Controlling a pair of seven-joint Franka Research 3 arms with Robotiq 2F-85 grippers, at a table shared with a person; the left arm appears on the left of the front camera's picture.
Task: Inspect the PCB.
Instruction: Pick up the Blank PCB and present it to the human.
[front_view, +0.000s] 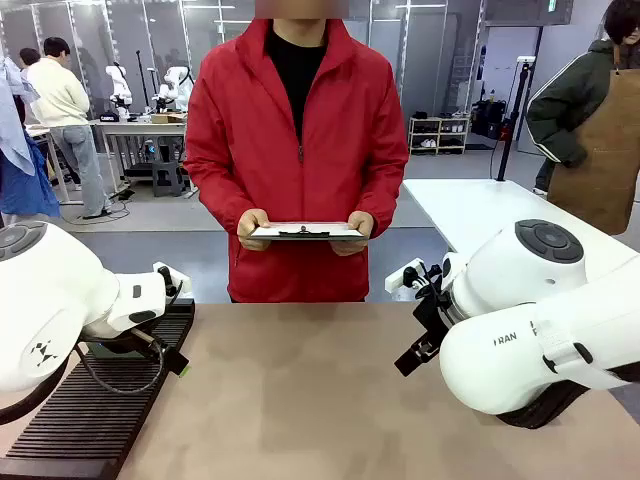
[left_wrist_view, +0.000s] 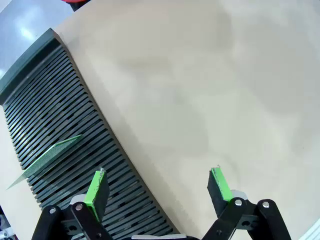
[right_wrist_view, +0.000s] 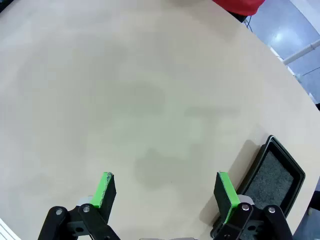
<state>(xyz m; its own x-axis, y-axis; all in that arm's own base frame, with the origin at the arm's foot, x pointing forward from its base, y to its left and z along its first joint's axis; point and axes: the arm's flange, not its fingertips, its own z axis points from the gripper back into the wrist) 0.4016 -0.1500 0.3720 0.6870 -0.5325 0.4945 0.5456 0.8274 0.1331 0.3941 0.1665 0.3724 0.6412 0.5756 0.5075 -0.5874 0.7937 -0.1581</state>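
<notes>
While both arms hang idle over the table, stage: not begun, by my reckoning; the board has not yet been lifted for inspection.
PCB: the thin, flat, green rectangular PCB (left_wrist_view: 47, 157) with its fine dotted face sits aslant on the black ribbed plastic rack (left_wrist_view: 55, 100), one end jutting past the rack's edge.
Left gripper: the black two-finger left gripper (left_wrist_view: 157, 172) with green pads is spread wide, with nothing between its fingers. One finger hangs above the rack, near the PCB but apart from it.
Right gripper: the matching right gripper (right_wrist_view: 165, 176) is likewise spread wide and empty above the bare beige tabletop (right_wrist_view: 125, 75). A shallow black tray with a speckled grey lining (right_wrist_view: 274, 176) lies just beside one finger.
Person: a person in a red jacket (front_view: 300, 130) stands at the far side, holding a white clipboard (front_view: 305, 231) flat, hands (front_view: 253, 226) gripping its two ends.
Done: nothing that I can see.
Left: seemingly everything, meaning taking the PCB off the rack, getting it looked over, and setting it down again.
</notes>
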